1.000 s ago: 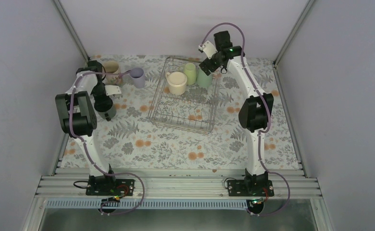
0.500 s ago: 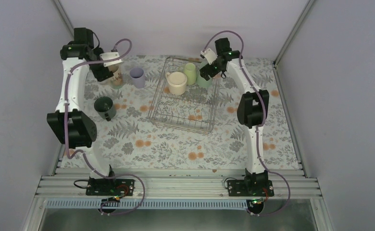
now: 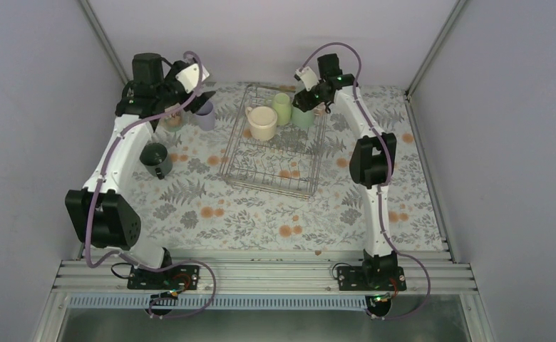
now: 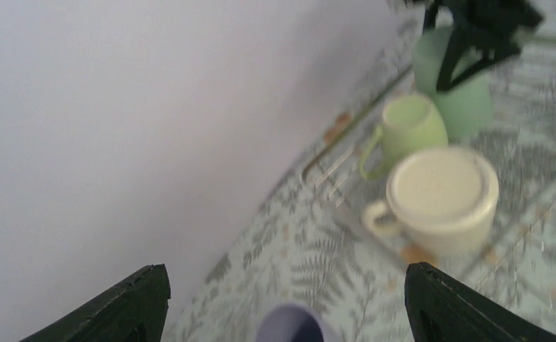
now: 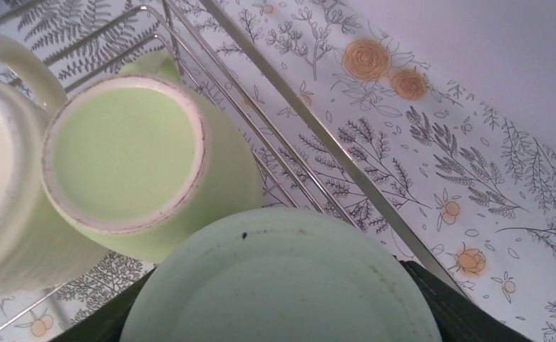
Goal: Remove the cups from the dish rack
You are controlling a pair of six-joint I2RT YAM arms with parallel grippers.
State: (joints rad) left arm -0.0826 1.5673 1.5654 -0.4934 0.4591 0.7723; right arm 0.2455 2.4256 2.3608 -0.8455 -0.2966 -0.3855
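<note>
**Top view, with both wrist views.** The rectangular silvery wire-grid dish rack lies on the floral-print table cover, a little toward 12 o'clock of the table's middle. Three cups stand bottoms-up at the rack's 12 o'clock end. They are a cream ceramic mug, a light green handled mug at its 1 o'clock, and a pale green handleless cup at its 3 o'clock.

The right gripper sits over the pale green handleless cup. In the right wrist view we see its dark fingers spread wide, one at either side of the cup. We cannot tell whether they press on it.

Outside the rack, at its 9 o'clock, stand a lavender cup and a beige cup, the latter partly hidden by the left arm. A dark grey-green mug stands toward 7 o'clock of these.

The left gripper hangs above the lavender cup with its jaws apart, holding nothing. Its wrist view is blurred.
</note>
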